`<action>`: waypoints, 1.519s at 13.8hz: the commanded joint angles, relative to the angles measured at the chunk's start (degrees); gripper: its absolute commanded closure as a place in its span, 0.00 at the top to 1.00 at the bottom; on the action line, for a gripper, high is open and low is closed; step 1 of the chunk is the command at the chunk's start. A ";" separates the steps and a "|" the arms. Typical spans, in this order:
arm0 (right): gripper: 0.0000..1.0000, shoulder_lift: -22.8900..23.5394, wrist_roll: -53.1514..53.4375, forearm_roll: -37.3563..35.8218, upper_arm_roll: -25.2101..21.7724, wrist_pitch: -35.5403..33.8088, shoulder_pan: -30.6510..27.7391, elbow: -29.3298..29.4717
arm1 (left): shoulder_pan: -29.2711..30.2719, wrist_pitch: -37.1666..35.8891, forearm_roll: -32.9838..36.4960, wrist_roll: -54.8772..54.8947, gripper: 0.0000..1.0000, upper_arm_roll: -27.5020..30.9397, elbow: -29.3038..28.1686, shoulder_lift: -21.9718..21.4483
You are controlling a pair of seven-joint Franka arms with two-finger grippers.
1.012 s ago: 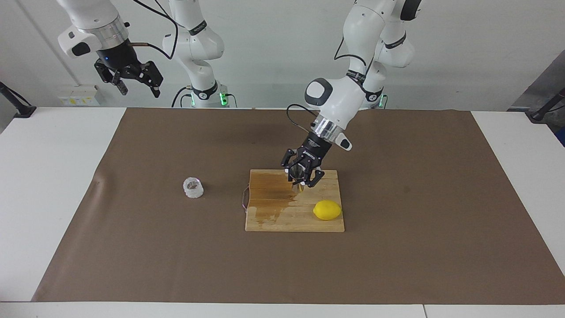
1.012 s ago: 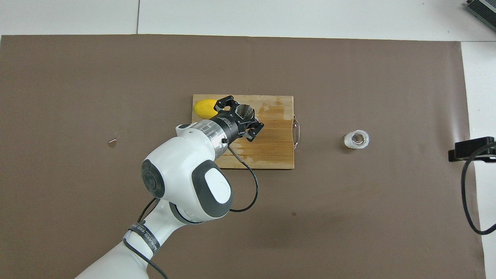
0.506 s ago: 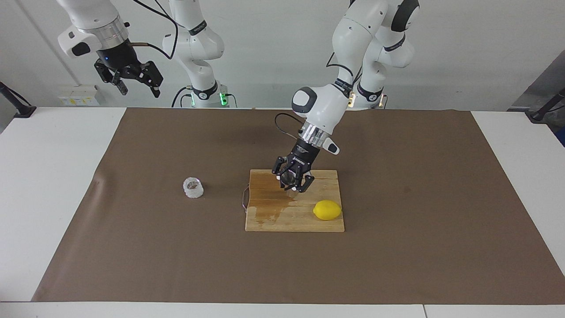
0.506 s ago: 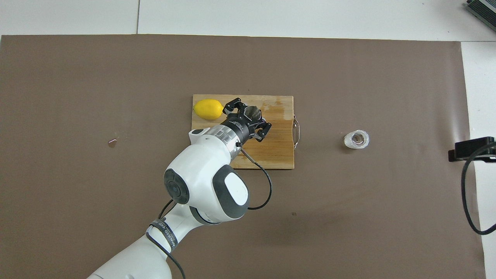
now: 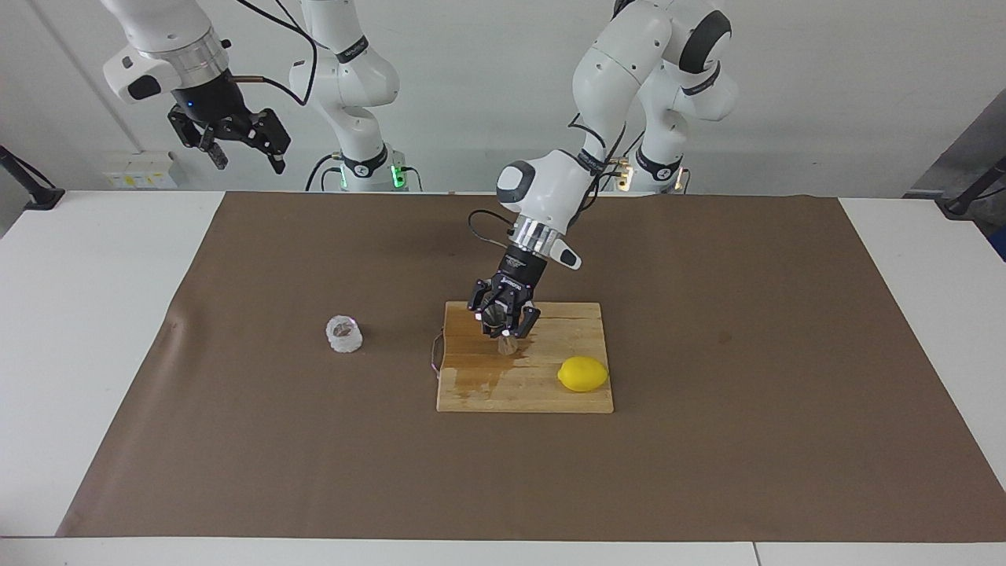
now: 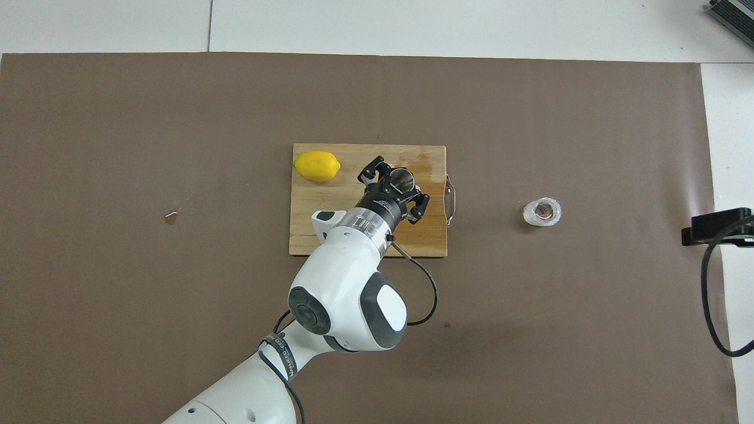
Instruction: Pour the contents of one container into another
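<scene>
Steel hourglass jigger (image 5: 503,330) sits pinched in the left end effector (image 5: 504,324) over the wooden cutting board (image 5: 550,393). Textured clear glass cup (image 5: 343,334) stands untouched on the tabletop; pouring remains. Right end effector (image 5: 236,141) waits aloft, spread.

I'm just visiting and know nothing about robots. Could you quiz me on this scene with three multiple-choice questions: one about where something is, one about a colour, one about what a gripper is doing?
1. Where does the lemon lie?
A. on the wooden board
B. in the glass cup
C. on the brown mat

2. What colour is the lemon?
A. green
B. yellow
C. red

3. What is the left gripper doing?
A. hanging bare over the cup
B. gripping the lemon
C. holding the steel jigger over the board

Answers: 1 A, it rests on the board's corner. 2 B, plainly yellow. 3 C, its fingers clasp the jigger; the right gripper waits, raised.
</scene>
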 commanded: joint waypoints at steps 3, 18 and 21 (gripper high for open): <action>1.00 -0.34 0.08 -0.10 0.36 -0.86 -0.79 0.00 | -0.60 1.75 0.68 -1.07 0.30 -0.07 2.89 2.61; 1.00 -1.04 -0.10 -0.10 -0.35 -0.69 -0.79 -0.78 | -0.33 1.66 -0.37 -1.25 0.52 -0.07 2.10 2.61; 1.00 -1.04 -0.10 -0.10 -0.35 -0.42 -0.79 -0.79 | -0.33 1.66 -0.37 -1.25 0.63 -0.07 2.10 2.61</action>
